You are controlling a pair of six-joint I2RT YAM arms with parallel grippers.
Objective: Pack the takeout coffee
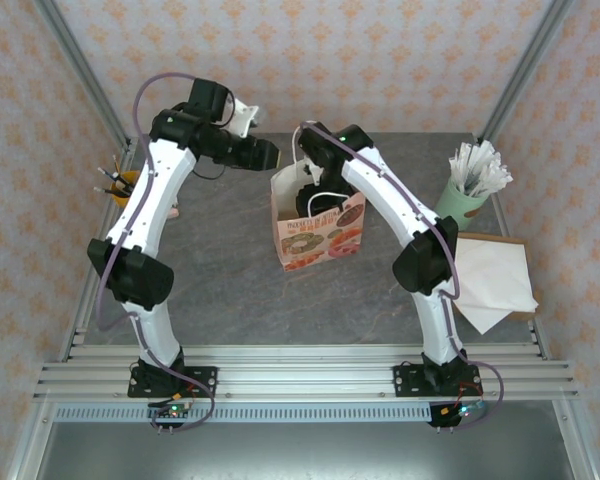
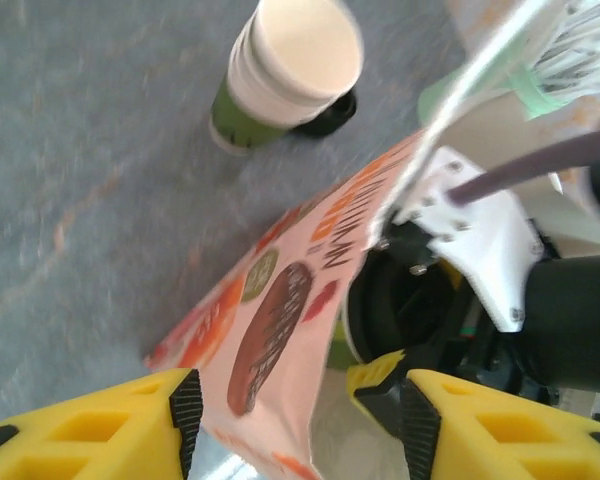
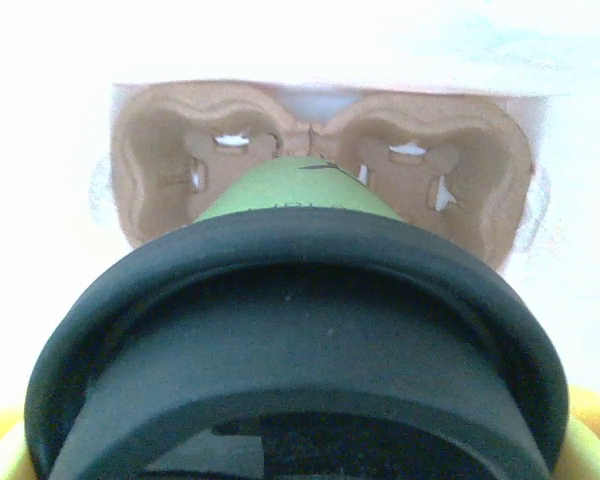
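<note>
Step in hand (judged): seat the cup in the carrier at the bottom of the bag.

Method, left to right:
- The left end effector [image 2: 295,405] should steady the bag [image 2: 280,310] at its rim, so the mouth neither tips nor folds in on the other arm.
- The right end effector [image 3: 295,430] should shift sideways until the cup base is centred over one pocket.
- It should then descend slowly with the cup upright, and let go only once the pocket bears the cup.
- Risk: the base lands on the ridge and the cup tilts on release.

Left end effector: at the left side of the bag mouth. The fingers stand part open. The bag wall runs between them, close to the left finger, and does not look pinched. It has hold of nothing. The cup stack [image 2: 280,70] stands on the desk [image 2: 70,150] beyond the bag.

Right end effector: down inside the bag, fingers set wide. A yellow tip shows at each side of the lid [image 3: 300,300], which I read as a grip on the cup [image 3: 290,190] at its top.

Cup position: between the right fingers, lid towards the wrist, base pointing at the carrier [image 3: 160,130] on the bag floor. The base lines up with the ridge between the two pockets, not with either pocket. I cannot tell whether it touches the carrier.
</note>
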